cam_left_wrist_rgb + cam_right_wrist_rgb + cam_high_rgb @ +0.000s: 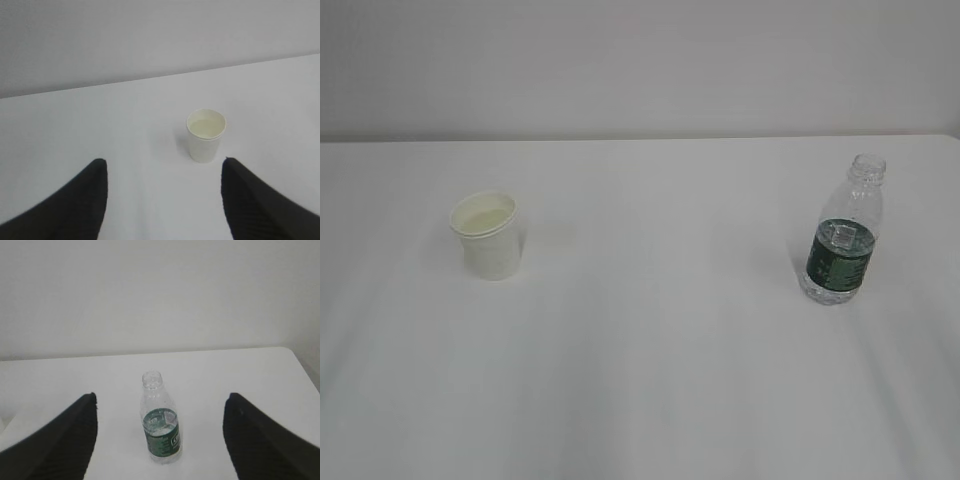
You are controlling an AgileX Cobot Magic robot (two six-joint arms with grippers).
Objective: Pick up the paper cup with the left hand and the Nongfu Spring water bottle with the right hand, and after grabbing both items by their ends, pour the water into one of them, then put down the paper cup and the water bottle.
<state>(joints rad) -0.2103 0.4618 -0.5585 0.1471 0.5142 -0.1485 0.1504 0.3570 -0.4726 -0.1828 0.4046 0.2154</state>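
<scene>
A small cream paper cup (488,236) stands upright on the left of the white table, with pale liquid showing inside it. In the left wrist view the same paper cup (205,135) sits ahead of my left gripper (164,165), just left of its right finger and untouched; the jaws are open with only table between them. The Nongfu Spring water bottle (842,235) stands upright on the right, capless, with water up to its green label. My right gripper (159,400) is open, and the water bottle (160,421) shows between its wide-spread fingers without contact. Neither arm appears in the exterior view.
The white table (660,330) runs back to a pale wall. Its right rear corner (292,352) shows in the right wrist view. Nothing else stands near the cup or bottle.
</scene>
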